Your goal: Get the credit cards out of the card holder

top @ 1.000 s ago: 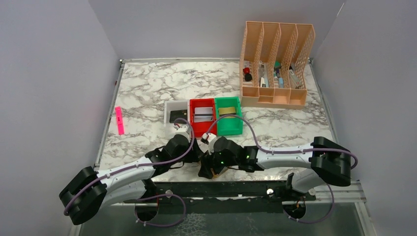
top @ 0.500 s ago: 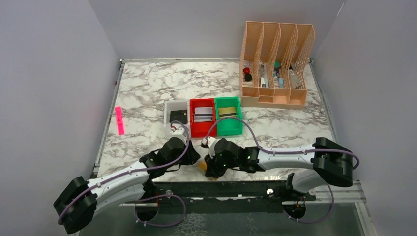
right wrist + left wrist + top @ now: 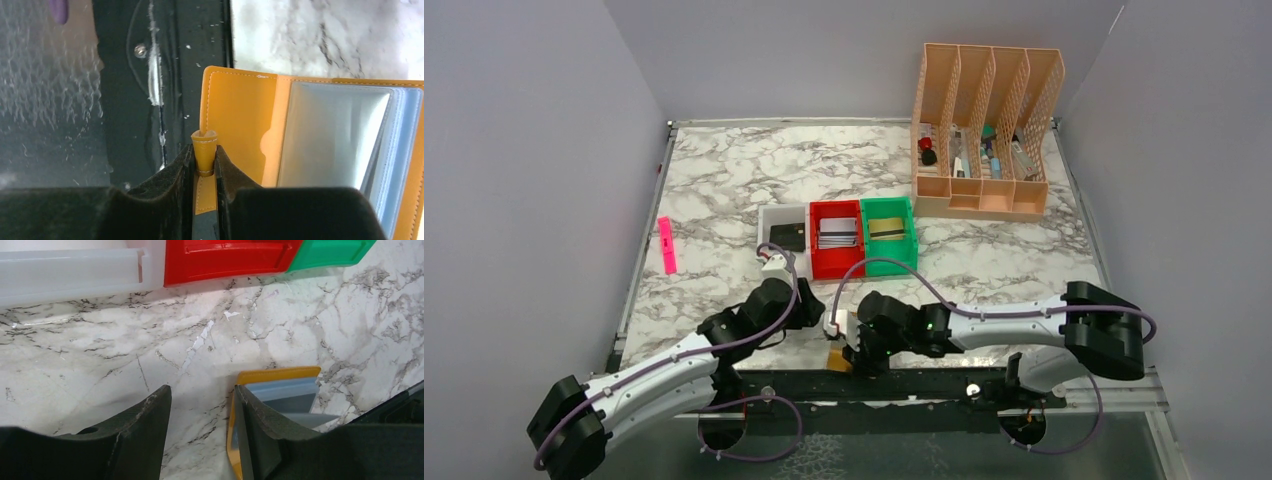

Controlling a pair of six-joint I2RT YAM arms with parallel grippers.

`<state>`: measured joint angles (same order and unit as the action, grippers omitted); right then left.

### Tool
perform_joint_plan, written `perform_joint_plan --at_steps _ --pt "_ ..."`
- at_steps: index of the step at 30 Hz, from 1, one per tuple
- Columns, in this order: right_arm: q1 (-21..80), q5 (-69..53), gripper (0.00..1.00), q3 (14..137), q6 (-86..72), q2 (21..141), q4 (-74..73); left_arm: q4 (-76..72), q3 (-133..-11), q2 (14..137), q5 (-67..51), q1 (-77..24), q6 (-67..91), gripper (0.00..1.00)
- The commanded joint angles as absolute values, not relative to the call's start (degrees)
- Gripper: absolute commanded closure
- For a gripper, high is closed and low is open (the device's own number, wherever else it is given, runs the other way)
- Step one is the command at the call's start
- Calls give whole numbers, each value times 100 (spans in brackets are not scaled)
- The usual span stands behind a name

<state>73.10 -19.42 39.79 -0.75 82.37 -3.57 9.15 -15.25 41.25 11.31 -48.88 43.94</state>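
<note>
**Holder pinned by its tab, other hand not yet in**

We judge this to be the opening step: the card holder (image 3: 240, 125) is held steady so that a card can be drawn from it. It lies open at the near edge of the marble table (image 3: 724, 190), with one corner over the black rail (image 3: 165, 75).

The right gripper (image 3: 204, 152) has its fingers nearly together, clamped on the small tab (image 3: 204, 137) — nothing else is between them. The left gripper (image 3: 202, 392) is about half open and holds nothing. One of its fingers (image 3: 255, 425) stands just beside the holder's orange edge (image 3: 280, 374), perhaps touching it; we cannot tell.

Whether the pale blue panels (image 3: 330, 135) hold cards, we cannot make out. The next move, as we read it, falls to the left gripper. It should shift over the panels, narrow its fingers and pinch a card edge, while the right one holds the tab against the pull. The red bin (image 3: 835, 238) and the green bin (image 3: 889, 235) stand nearby.
</note>
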Motion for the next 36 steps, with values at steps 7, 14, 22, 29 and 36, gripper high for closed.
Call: perform_joint_plan --at_steps 7,14,22,29,36 --pt "7462 -2774 80 3418 2765 7482 -131 560 -1825 4463 830 -4919 4059 42" --pt "7469 -1794 84 3359 3943 7435 -819 25 -1849 4966 -187 -4913 3565 38" --pt "7467 -1489 84 3060 4082 7207 -401 -405 -1913 5947 -847 -4916 3263 38" --pt "7463 -1064 82 2963 4038 7505 -284 -444 -2153 6285 -1274 -4917 2941 60" --pt "7467 729 57 2516 3519 7249 623 -453 -1922 5855 -1375 -4914 3069 85"
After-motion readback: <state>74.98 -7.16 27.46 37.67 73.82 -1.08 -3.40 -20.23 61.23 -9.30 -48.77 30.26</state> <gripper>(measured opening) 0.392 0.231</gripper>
